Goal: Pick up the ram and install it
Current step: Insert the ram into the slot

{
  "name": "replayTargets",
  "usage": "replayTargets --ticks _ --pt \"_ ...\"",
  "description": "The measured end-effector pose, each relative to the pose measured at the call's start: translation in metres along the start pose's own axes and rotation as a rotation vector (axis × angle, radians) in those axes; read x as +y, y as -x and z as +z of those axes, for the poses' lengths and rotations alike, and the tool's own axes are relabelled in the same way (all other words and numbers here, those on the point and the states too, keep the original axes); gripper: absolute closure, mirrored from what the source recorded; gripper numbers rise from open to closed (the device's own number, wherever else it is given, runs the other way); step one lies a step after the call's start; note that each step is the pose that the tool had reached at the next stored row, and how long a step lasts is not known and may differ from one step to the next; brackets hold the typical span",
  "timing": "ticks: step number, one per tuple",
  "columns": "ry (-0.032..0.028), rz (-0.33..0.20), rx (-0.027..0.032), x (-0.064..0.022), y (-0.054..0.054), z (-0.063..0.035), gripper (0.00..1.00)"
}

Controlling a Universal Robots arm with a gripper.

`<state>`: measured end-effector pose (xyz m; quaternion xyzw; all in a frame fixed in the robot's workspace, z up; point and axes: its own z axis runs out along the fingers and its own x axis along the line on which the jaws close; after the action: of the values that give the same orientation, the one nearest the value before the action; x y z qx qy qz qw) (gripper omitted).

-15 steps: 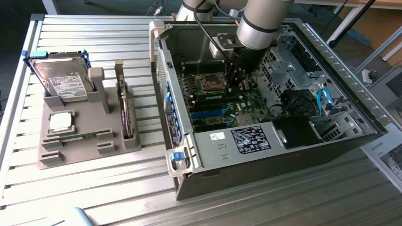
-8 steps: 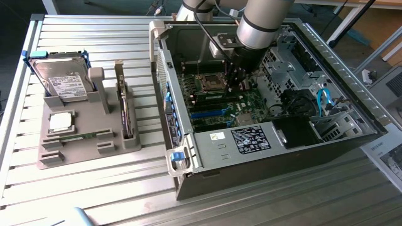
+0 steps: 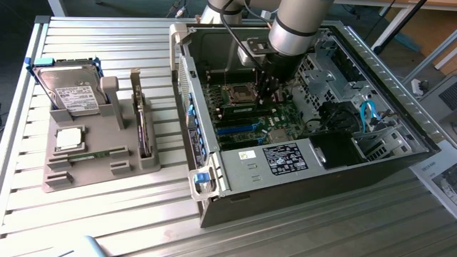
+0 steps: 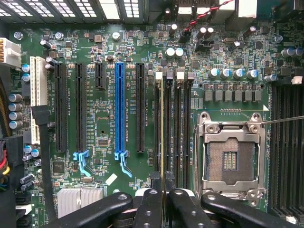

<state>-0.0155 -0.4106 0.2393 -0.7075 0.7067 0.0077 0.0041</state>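
My gripper (image 4: 163,179) is down inside the open computer case (image 3: 386,69), right of centre in the exterior view. The jaws are pinching the ram (image 4: 162,128). In the wrist view I see the ram edge-on, as a thin, straight yellow-green line between two black, rounded fingers (image 4: 151,202) dotted with screw heads.

The ram runs in line with the row of long black memory slots (image 4: 179,123), over the one farthest from the processor socket (image 4: 230,159). I cannot tell whether it is seated or just above the slot. The socket is an empty square in a bright metal frame, with a fine grid of contacts. It sits just beside the slots, so room is tight on that side. On the other side stand black expansion slots and one glossy blue slot (image 4: 121,109), all parallel to the ram. The motherboard (image 4: 108,123) is matte green and crowded with silver-topped capacitors. The white print beside the blue slot is too small to read.

At the exterior view's left, a gray moulded holder (image 3: 121,166) rests on the ribbed metal counter (image 3: 93,214), well apart from the case. It carries a silver hard drive (image 3: 71,93) with a white label and a square silver processor chip (image 3: 69,138). A black label (image 3: 286,159) is stuck on the outside of the case's near metal panel, its text illegible.
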Motion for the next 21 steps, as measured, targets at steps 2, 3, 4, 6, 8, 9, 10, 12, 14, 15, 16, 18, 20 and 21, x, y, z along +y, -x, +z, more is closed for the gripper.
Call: replayTargets --ticks 2,3,4,6,8,9,10,12,14,15,16,18,20,21 --pt "0.0000 0.000 -0.0001 0.0000 0.0000 0.0004 0.88" --pt "0.0000 0.000 0.0000 0.0000 0.0000 0.0007 0.88" --pt "-0.0001 0.000 0.0000 0.0000 0.0000 0.0008 0.88" --pt "0.0000 0.000 0.0006 0.0000 -0.0003 0.0010 0.88" --pt "0.0000 0.000 0.0006 0.0000 -0.0003 0.0010 0.88" --pt "0.0000 0.001 0.0005 0.0000 -0.0003 0.0010 0.88" --pt "-0.0001 0.002 0.0005 0.0000 -0.0003 0.0011 0.88" --pt "-0.0001 0.005 0.0005 0.0000 -0.0005 0.0010 0.88" --pt "-0.0001 0.005 0.0005 0.0000 -0.0005 0.0010 0.88" --pt "-0.0001 0.005 0.0005 0.0000 -0.0005 0.0010 0.88" --pt "-0.0001 0.005 0.0005 0.0000 -0.0005 0.0010 0.88" --pt "-0.0001 0.005 0.0005 -0.0010 -0.0005 0.0010 0.88" --pt "-0.0002 0.006 0.0005 -0.0012 -0.0005 0.0010 0.88" --pt "-0.0001 0.005 0.0005 -0.0012 -0.0005 0.0010 0.88"
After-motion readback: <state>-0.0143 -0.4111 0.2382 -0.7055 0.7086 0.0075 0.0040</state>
